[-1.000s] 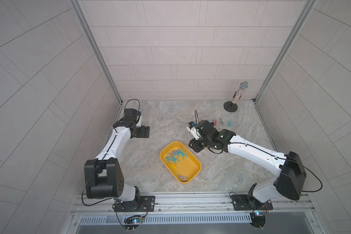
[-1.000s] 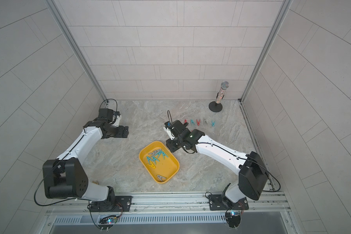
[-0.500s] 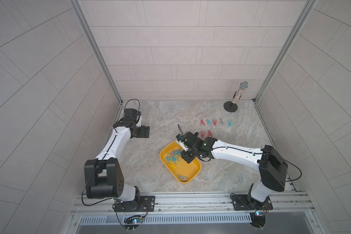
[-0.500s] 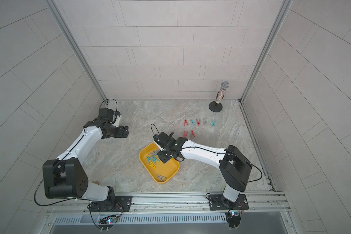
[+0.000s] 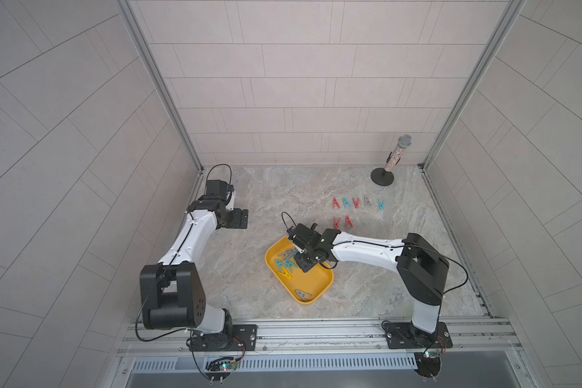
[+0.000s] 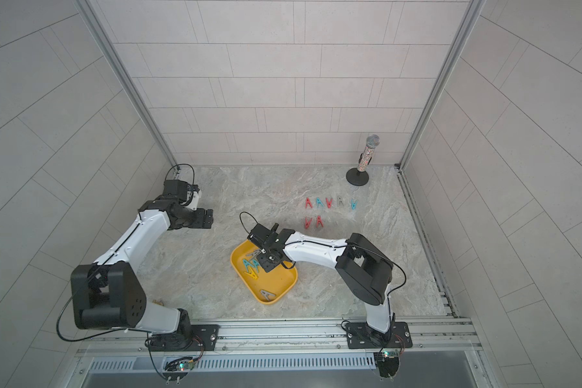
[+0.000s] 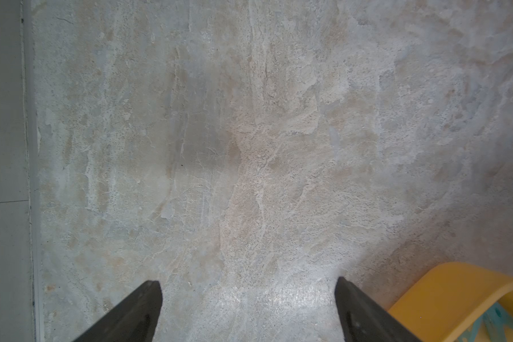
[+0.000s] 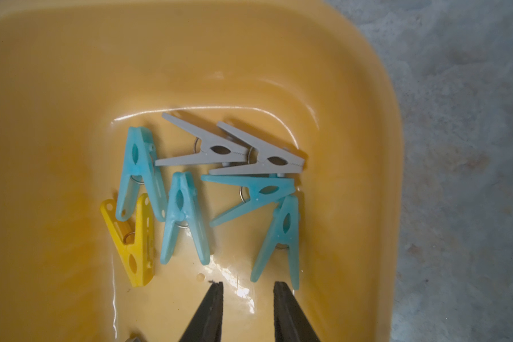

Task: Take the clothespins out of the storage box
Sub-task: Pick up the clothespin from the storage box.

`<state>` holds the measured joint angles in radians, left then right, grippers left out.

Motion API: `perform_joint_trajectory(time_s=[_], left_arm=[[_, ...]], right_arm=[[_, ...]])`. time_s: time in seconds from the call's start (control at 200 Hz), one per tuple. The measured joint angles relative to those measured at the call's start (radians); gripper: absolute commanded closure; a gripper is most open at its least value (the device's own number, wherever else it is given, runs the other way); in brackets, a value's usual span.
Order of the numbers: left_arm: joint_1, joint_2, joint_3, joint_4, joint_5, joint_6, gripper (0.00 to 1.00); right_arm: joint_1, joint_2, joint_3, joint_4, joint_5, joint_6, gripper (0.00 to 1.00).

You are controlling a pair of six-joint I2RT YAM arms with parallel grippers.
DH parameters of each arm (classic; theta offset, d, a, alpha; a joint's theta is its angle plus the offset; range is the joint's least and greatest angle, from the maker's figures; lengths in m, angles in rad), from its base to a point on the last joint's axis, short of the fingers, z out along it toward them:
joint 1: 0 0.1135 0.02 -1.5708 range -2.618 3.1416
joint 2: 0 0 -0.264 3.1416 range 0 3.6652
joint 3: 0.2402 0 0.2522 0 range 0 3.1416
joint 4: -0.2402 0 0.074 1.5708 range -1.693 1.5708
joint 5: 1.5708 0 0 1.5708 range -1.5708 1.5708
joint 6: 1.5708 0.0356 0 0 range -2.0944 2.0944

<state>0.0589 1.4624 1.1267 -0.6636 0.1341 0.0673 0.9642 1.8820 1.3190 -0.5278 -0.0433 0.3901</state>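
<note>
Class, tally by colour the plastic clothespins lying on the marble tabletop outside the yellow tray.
Red A-shaped plastic clothespins: 4
Teal A-shaped plastic clothespins: 2
Grey A-shaped plastic clothespin: 1
Total: 7

Right claw over storage box. Clothespin cluster in box, just ahead of claw tips. Lone clothespin in box, behind claw. Clothespin rows on surface, well apart from claw.
</note>
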Motion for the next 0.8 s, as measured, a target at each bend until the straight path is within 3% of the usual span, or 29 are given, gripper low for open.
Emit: perform_joint_trajectory(time_s=[0.801], left_arm=[[0.0,0.0,0.0,0.0,0.0,0.0,0.01]], right_arm=[[0.0,0.119,0.084,-0.054,0.055,0.03,0.76]])
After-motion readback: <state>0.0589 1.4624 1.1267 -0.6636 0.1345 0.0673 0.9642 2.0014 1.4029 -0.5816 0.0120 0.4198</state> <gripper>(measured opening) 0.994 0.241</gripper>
